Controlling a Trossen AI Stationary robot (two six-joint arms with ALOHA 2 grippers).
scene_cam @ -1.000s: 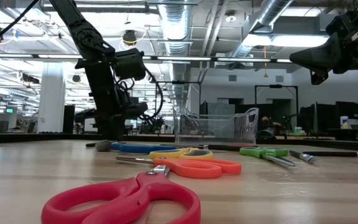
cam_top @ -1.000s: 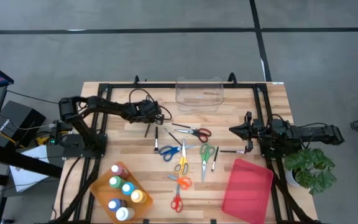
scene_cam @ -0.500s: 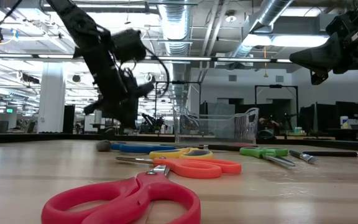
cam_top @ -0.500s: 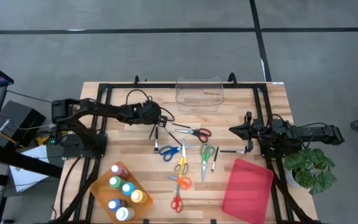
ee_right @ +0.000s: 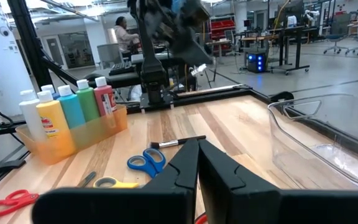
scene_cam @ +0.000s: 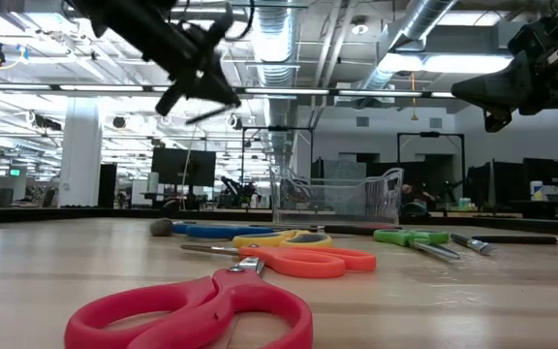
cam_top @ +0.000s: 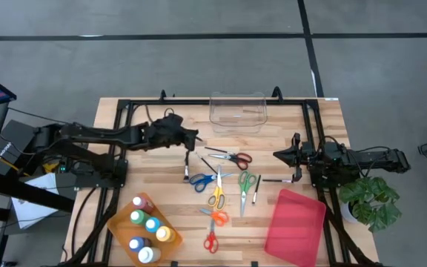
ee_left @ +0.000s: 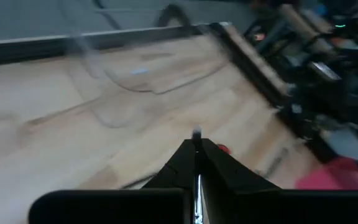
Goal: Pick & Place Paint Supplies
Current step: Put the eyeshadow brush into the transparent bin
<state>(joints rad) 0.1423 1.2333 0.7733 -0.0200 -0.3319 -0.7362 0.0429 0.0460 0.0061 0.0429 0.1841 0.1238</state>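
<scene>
The left gripper (cam_top: 193,136), pinched on a thin brush (cam_top: 190,150), hangs short of the clear bin (cam_top: 237,112), scissors (cam_top: 229,156) scattered just beyond it, while the closed, empty right gripper (cam_top: 278,155) waits opposite.

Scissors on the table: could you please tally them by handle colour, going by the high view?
Red scissors: 2
Blue scissors: 1
Yellow scissors: 1
Green scissors: 1
Orange scissors: 1
Total: 6
</scene>
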